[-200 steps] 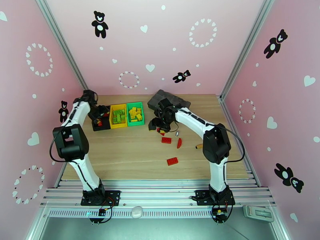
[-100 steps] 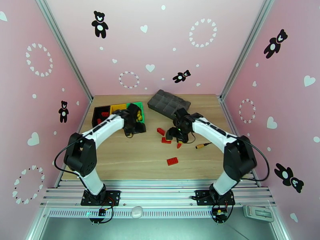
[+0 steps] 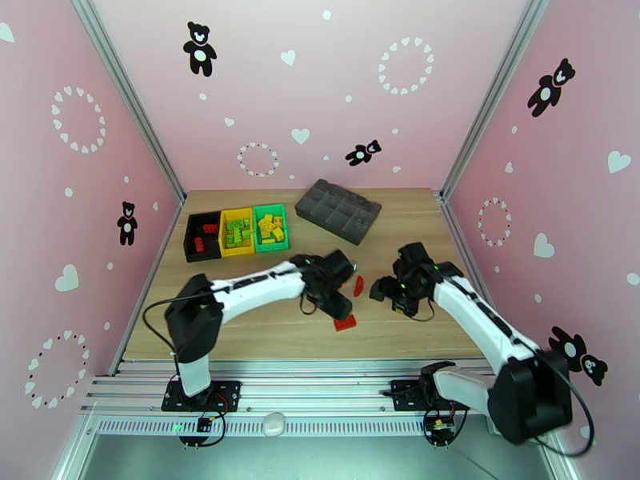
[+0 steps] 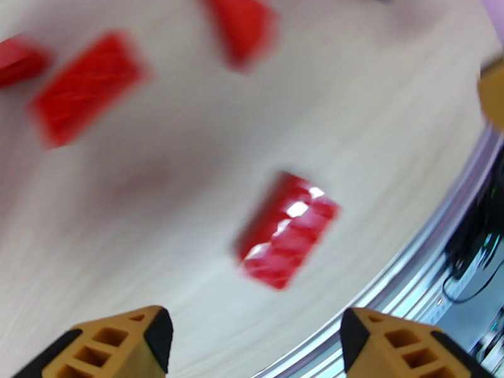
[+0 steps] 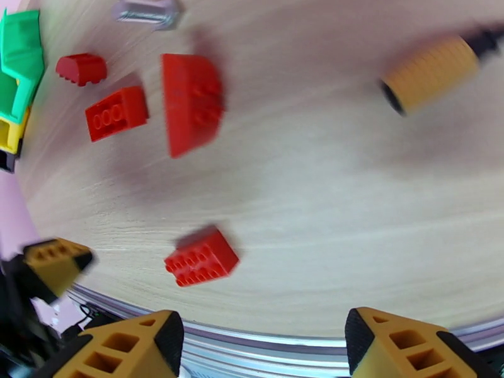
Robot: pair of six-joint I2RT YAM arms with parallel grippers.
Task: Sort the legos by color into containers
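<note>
Several red legos lie loose mid-table: a flat brick (image 3: 346, 322) (image 4: 286, 231) (image 5: 201, 256), a curved one (image 3: 358, 286) (image 5: 191, 111), and two smaller ones (image 5: 116, 113) (image 5: 82, 68). My left gripper (image 3: 339, 298) (image 4: 252, 332) hovers open just above and behind the flat brick, holding nothing. To the right of the curved piece my right gripper (image 3: 386, 288) (image 5: 258, 332) is open too and carries nothing. The black bin (image 3: 202, 236) holds red bricks, the yellow bin (image 3: 225, 234) green ones, the green bin (image 3: 282, 227) yellow ones.
A dark grey compartment tray (image 3: 338, 208) sits at the back centre. The orange-handled tool (image 5: 431, 74) and a small silver metal piece (image 5: 148, 11) lie near the red legos. The table's metal front edge (image 5: 283, 341) runs close below both grippers.
My left arm swung from the bins out to the table centre, over the red bricks. My right arm pulled back to the right and toward the front.
</note>
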